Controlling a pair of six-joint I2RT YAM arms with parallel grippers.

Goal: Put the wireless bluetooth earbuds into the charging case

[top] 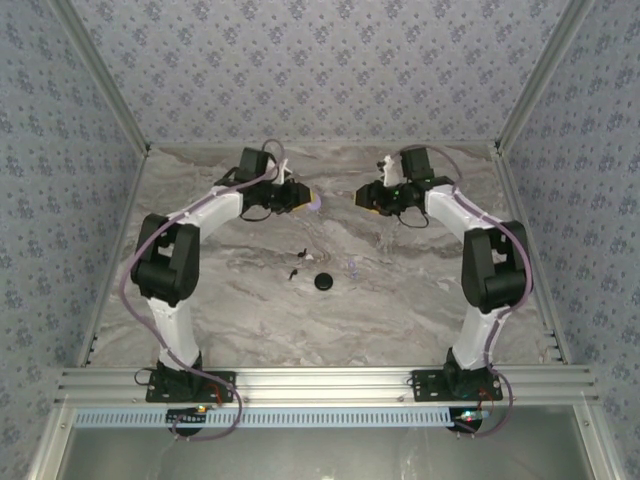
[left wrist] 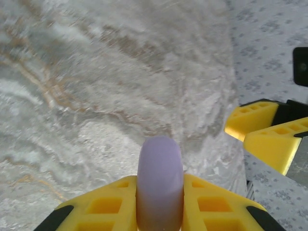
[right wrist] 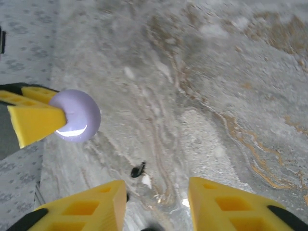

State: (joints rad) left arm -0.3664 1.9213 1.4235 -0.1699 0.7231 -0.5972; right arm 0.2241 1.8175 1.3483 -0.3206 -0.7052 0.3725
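Lilac disc (left wrist: 160, 161) is clamped edge-on in the left gripper (left wrist: 160, 180). The right gripper (right wrist: 156, 185) has its fingers apart and empty. The earbuds (top: 293, 272) lie on the marble table (top: 420, 300), and the disc is the charging case (top: 324, 282). Probably smartest to keep hold of the disc, then bring the right gripper to it.

No room is left between the fingers of the left gripper (left wrist: 160, 195): a lilac disc (left wrist: 160, 168), clamped on edge, fills the gap. The fingers of the right gripper (right wrist: 156, 197) stand parted, the gap free, and bare marble table (right wrist: 231, 72) lies clear beyond their tips save one earbud (right wrist: 138, 169) just past one fingertip. On that side the left fingers and disc stand near but apart, narrowing the way.
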